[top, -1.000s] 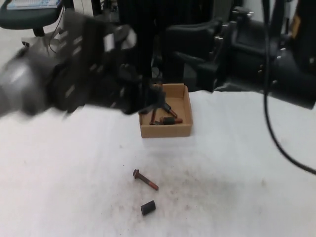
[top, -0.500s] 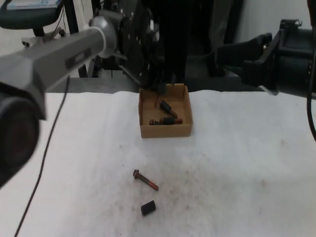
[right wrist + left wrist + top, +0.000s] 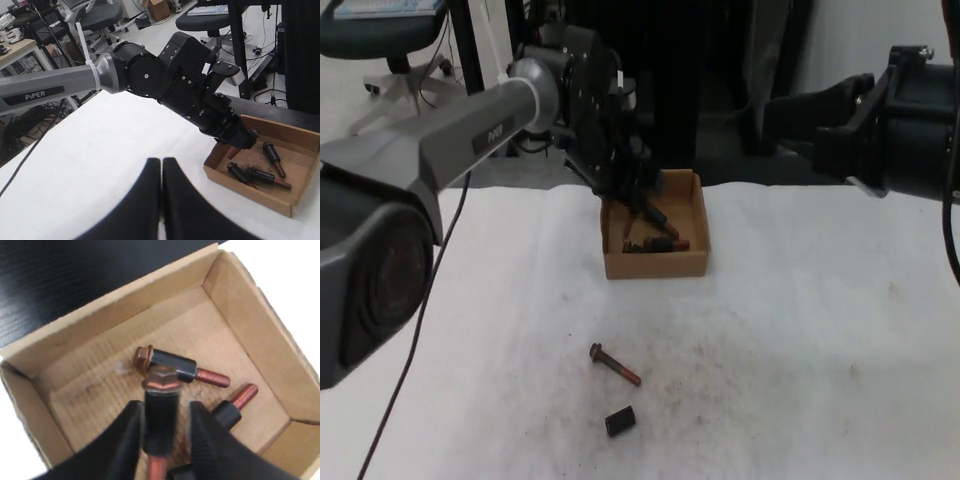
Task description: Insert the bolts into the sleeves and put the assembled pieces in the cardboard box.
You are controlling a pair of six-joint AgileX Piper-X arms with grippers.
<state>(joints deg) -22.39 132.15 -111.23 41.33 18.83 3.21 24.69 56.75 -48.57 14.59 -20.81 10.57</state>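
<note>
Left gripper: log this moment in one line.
left gripper: shut on assembled piece over cardboard box | right gripper: shut, empty | loose: bolt, sleeve

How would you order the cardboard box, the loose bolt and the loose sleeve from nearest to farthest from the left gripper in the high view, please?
1. Cardboard box, right below the left gripper, at the far side of the bench.
2. Loose bolt, mid-bench, well forward of the box.
3. Loose sleeve, farther forward, near the front edge.
</note>
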